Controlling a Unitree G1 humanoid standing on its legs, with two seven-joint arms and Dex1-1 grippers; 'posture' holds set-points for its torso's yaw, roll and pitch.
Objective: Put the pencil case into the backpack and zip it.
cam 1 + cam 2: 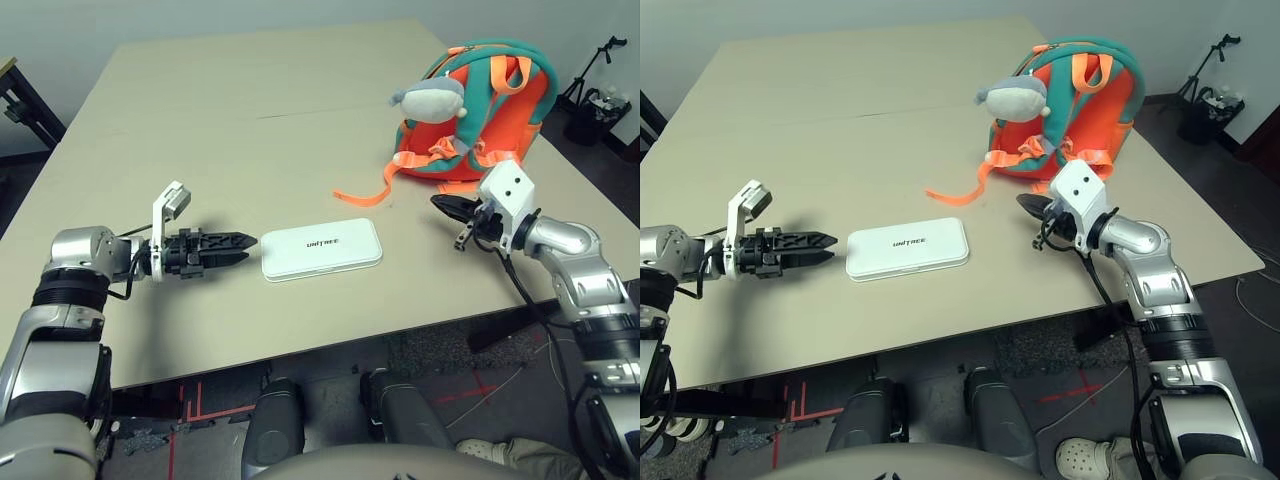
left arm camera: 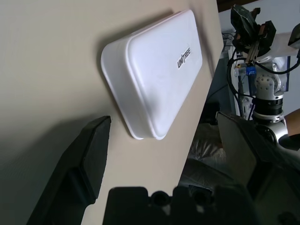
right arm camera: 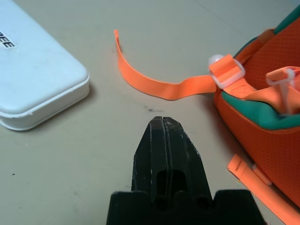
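The white pencil case (image 1: 321, 248) lies flat near the table's front edge, its lettering facing up. My left gripper (image 1: 243, 250) is open just to its left, level with the table and pointing at its short end; in the left wrist view the fingers (image 2: 93, 154) stand on either side of that end without touching it. The orange and teal backpack (image 1: 490, 110) stands at the back right, with a grey plush animal (image 1: 432, 97) hanging on its front. My right gripper (image 1: 441, 204) is shut and empty, low over the table in front of the backpack.
A loose orange strap (image 1: 365, 193) trails from the backpack across the table (image 1: 200, 120) toward the pencil case. A black stand (image 1: 598, 85) is on the floor beyond the table's right edge.
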